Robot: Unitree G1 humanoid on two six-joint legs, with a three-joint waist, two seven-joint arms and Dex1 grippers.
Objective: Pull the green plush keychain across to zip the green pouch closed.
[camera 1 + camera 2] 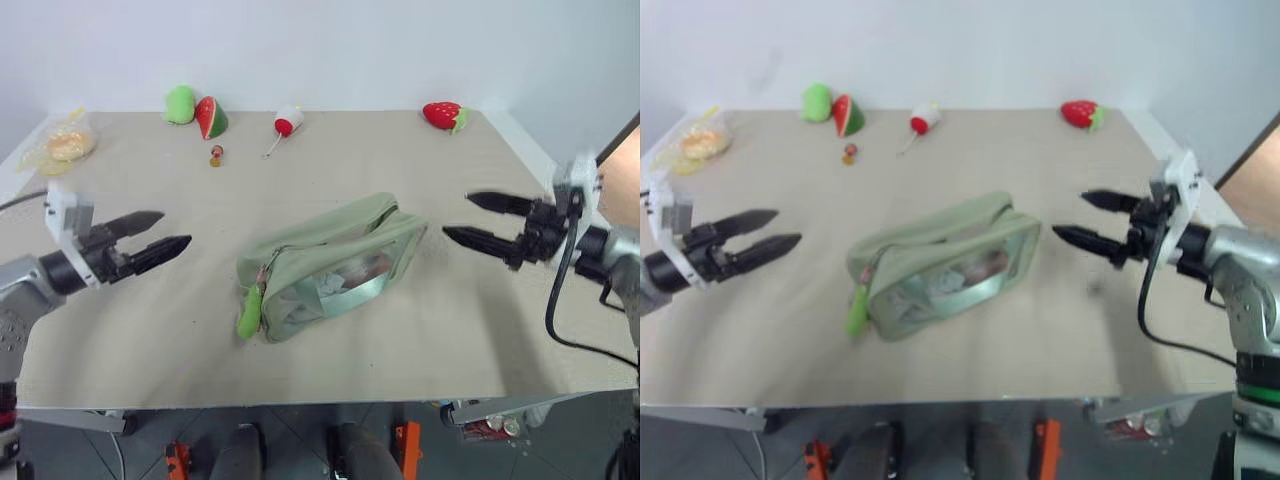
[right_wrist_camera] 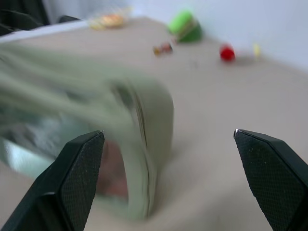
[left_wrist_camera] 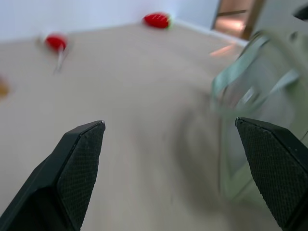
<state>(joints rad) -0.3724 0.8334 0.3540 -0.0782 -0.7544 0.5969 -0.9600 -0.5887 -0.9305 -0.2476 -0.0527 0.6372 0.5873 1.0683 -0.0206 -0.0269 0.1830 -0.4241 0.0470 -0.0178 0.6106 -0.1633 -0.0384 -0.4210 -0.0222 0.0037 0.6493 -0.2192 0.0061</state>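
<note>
Lime-green, the green plush keychain (image 1: 249,313) hangs at the lower-left end of the green pouch (image 1: 335,262), mid-frame, whose long axis climbs toward the upper right. The left gripper (image 1: 157,238), at the frame's left, is nearer the keychain than the right gripper (image 1: 482,218). Both stand wide and empty, apart from the pouch.

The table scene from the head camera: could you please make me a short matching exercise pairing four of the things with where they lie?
Things:
1. green plush keychain
2. green pouch
3. strawberry plush
4. watermelon-slice plush

Places:
A. far right corner of the table
B. middle of the table, between the two open grippers
C. hanging at the pouch's near-left end
D. far edge, beside a rounded green plush

Pairs: 1-C, 2-B, 3-A, 4-D
</note>
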